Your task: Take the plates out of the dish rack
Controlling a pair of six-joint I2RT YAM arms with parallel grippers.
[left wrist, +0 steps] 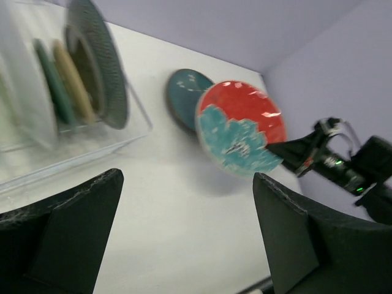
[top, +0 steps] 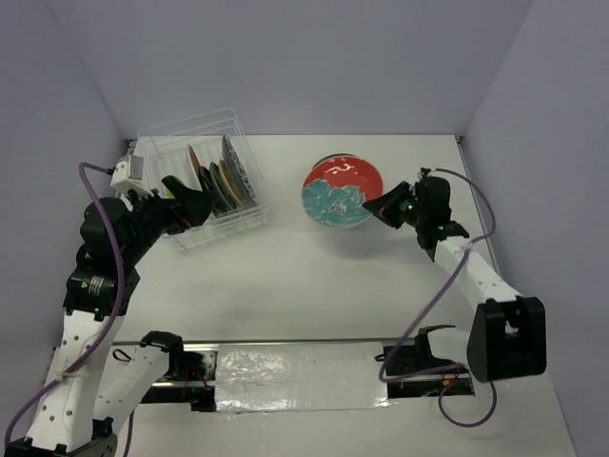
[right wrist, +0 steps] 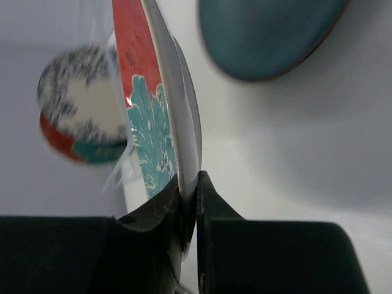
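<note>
While right hand (top: 385, 202) pinches its rim | red plate (top: 343, 186) held tilted

Free for me: table (top: 304, 276) middle toward near edge; dish rack (top: 164, 152) blocks far-left corner, teal plate (left wrist: 182, 98) lies near far edge under red plate (top: 343, 190).

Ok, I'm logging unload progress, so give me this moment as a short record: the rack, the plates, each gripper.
dish rack: clear plastic, at the far left of the table
plates in rack: several, upright in the slots
red and teal plate: out of the rack, tilted, held by its rim
right gripper: shut on the red and teal plate
teal plate: lying on the table, partly hidden by the held plate
left gripper: open, empty, beside the rack
</note>
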